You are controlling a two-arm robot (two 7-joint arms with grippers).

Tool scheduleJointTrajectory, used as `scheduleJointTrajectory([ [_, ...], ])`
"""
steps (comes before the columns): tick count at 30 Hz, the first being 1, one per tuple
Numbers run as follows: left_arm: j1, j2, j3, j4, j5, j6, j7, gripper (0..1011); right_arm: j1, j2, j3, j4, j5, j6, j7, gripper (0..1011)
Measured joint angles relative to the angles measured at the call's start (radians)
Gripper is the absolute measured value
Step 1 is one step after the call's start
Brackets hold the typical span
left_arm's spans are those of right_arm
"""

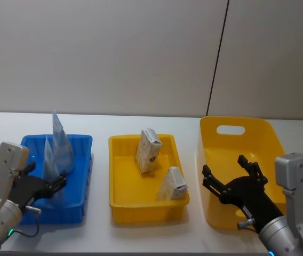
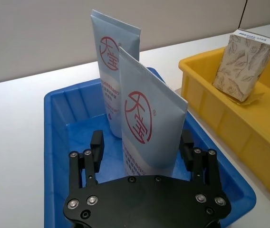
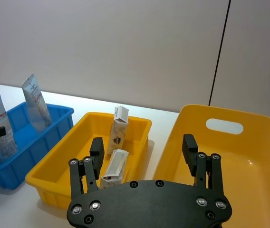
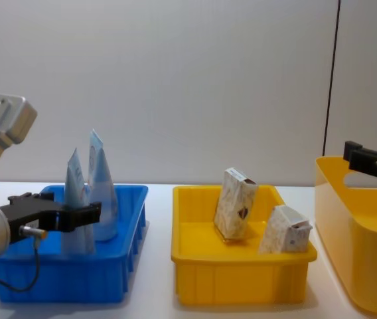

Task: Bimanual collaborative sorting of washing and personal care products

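Observation:
Two pale-blue squeeze tubes with red logos stand upright in the blue bin: a nearer tube and a farther one. My left gripper is open and straddles the nearer tube, with a gap showing at one finger. Two beige speckled cartons sit in the middle yellow bin: one upright carton and one leaning carton. My right gripper hovers open over the large yellow bin, holding nothing.
The three bins stand in a row on a white table against a grey wall. The large yellow bin has a handle slot and nothing inside. Narrow strips of bare table separate the bins.

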Motion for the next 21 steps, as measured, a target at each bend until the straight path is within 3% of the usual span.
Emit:
scheduleJointTrajectory([
  [12,-0.039,-0.029,0.006,0.058,0.018,0.005,-0.002,645,0.000,0.000,0.000,0.000,0.000,0.000,0.000,1004],
  [19,-0.053,-0.042,0.005,0.075,0.027,0.009,-0.002,388,0.000,0.000,0.000,0.000,0.000,0.000,0.000,1004],
  [21,-0.054,-0.044,0.004,0.077,0.028,0.009,-0.001,370,0.000,0.000,0.000,0.000,0.000,0.000,0.000,1004],
])
